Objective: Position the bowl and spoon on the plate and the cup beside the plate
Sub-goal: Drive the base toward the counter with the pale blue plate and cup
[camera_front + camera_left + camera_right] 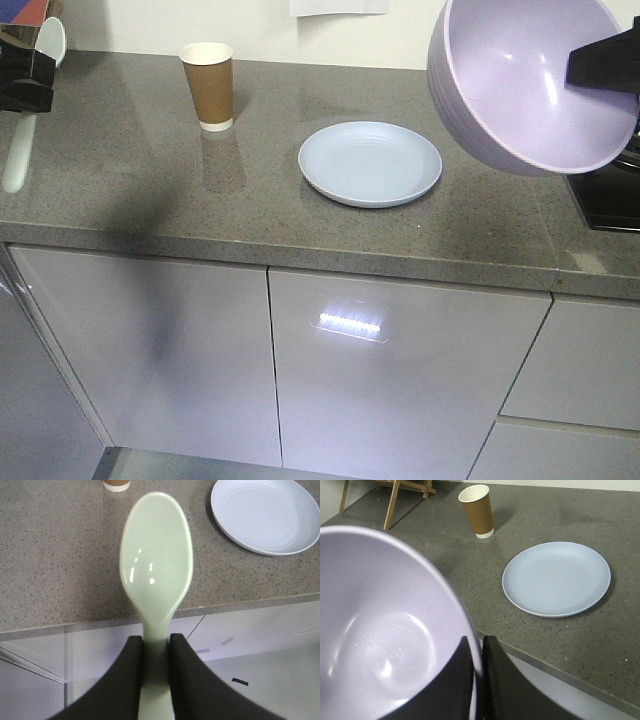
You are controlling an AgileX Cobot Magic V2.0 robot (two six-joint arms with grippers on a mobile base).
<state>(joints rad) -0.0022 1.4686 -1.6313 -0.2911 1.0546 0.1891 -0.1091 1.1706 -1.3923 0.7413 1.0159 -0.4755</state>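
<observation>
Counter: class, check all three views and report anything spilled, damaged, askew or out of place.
Nothing spilled or damaged. The cup stands upright and the plate lies flat. Only the bowl is askew: tilted in mid-air, its rim pinched by the right hand. The left hand holds the spoon.

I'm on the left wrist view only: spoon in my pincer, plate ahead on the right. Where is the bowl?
Observer: The bowl is up in the air and tilted. The right pincer is clamped on its rim.
Operator: I can see only the base of the cup. Is it standing?
Observer: Yes, it stands upright on the counter, apart from the plate.
Operator: Is anything else back there?
Observer: The right wrist view shows the legs of a wooden frame at the counter's far corner, beyond the cup.
</observation>
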